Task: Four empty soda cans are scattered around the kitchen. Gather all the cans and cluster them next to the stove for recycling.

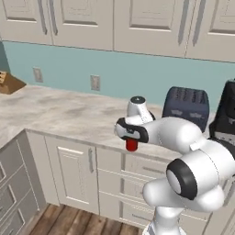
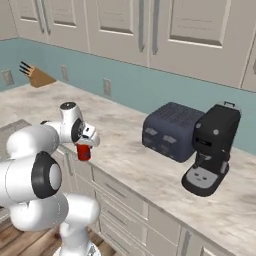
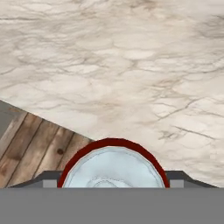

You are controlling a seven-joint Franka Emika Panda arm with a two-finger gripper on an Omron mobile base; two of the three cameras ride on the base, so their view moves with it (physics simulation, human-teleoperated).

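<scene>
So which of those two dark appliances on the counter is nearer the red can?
The toaster: squat and slotted, it sits between the red can and the taller coffee maker.

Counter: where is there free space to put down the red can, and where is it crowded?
Free: the broad marble counter between the knife block and the toaster, under the red can held by the gripper. Crowded: toaster beside coffee maker.

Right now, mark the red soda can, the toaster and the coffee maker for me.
red soda can [image 2: 83,152]: right base view, on its red side wall below the hand.
toaster [image 2: 169,131]: right base view, on its dark front face.
coffee maker [image 2: 214,134]: right base view, on its black upper body.
</scene>
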